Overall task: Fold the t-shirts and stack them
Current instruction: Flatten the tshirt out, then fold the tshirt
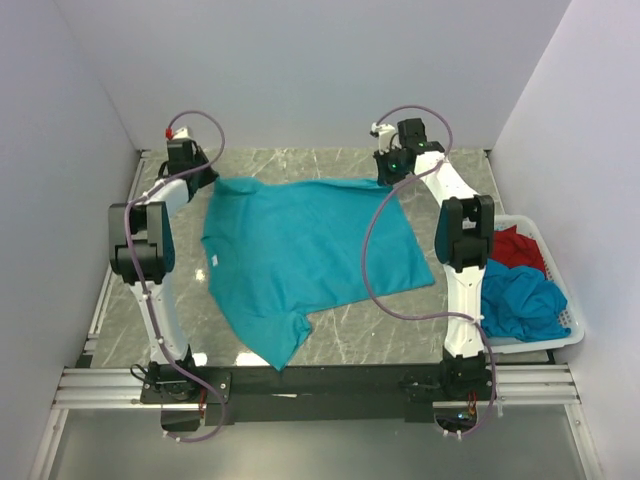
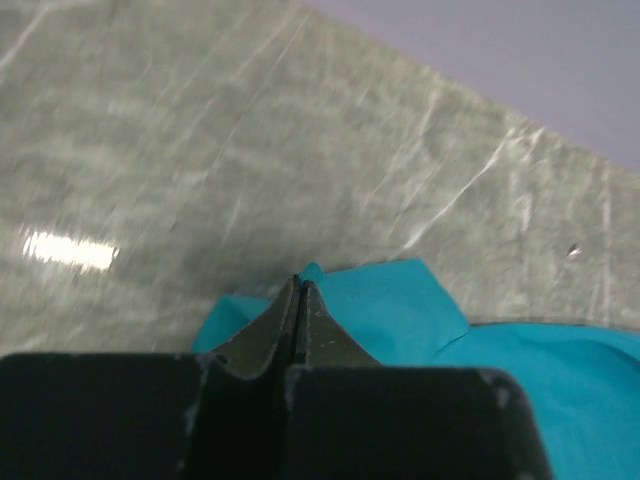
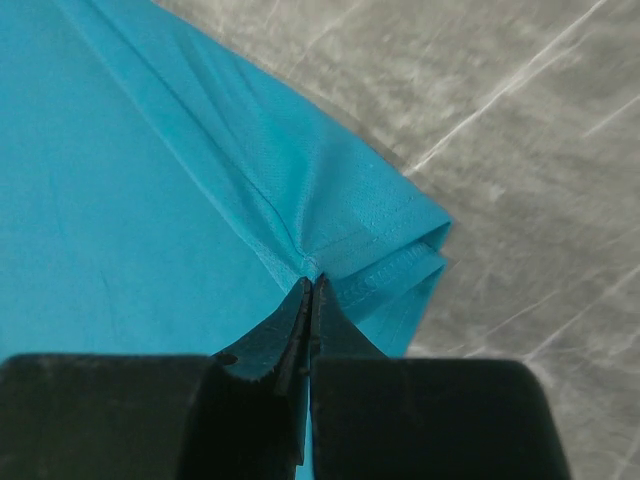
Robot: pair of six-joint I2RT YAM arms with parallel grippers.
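Observation:
A teal t-shirt (image 1: 310, 250) lies spread on the marble table, one sleeve pointing toward the near edge. My left gripper (image 1: 210, 181) is at the shirt's far left corner, and the left wrist view shows the gripper (image 2: 300, 284) shut with teal cloth (image 2: 400, 310) pinched at its tips. At the far right corner my right gripper (image 1: 386, 178) is shut on the shirt. In the right wrist view that gripper (image 3: 313, 285) clamps a folded hem corner of the teal fabric (image 3: 130, 200). A red t-shirt (image 1: 515, 247) and a blue t-shirt (image 1: 522, 300) lie crumpled in the basket.
A white slatted basket (image 1: 535, 345) stands at the table's right edge beside the right arm. Grey walls close in the table at the back and on both sides. A black rail with both arm bases runs along the near edge.

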